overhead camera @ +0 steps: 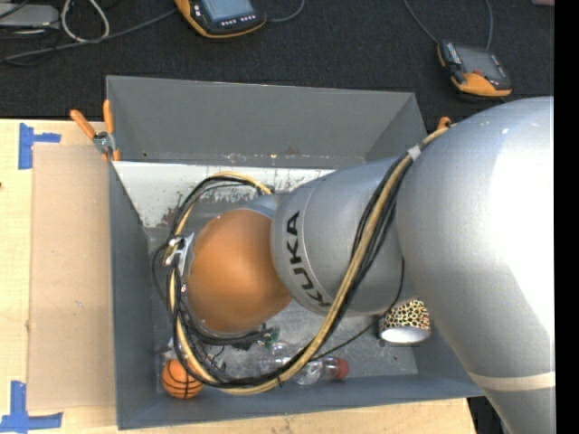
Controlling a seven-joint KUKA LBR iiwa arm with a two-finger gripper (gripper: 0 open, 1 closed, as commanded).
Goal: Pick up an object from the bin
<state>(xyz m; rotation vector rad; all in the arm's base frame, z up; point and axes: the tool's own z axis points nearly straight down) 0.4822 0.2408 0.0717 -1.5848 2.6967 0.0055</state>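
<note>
While arm (362,242) overhangs bin (262,129) | 1 basketball (182,382) | 1 leopard-print roll (404,322) | pincer: cannot tell

the arm (362,233) blocks most of the bin (127,333); basketball (182,382) and leopard-print roll (404,322) crowd its near wall.

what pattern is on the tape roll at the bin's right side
Leopard print, tan with dark spots, on the small round tape roll, in the camera view.

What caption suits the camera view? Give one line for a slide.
KUKA arm deep in the grey bin, beside a small basketball and a leopard-print tape roll.
</note>
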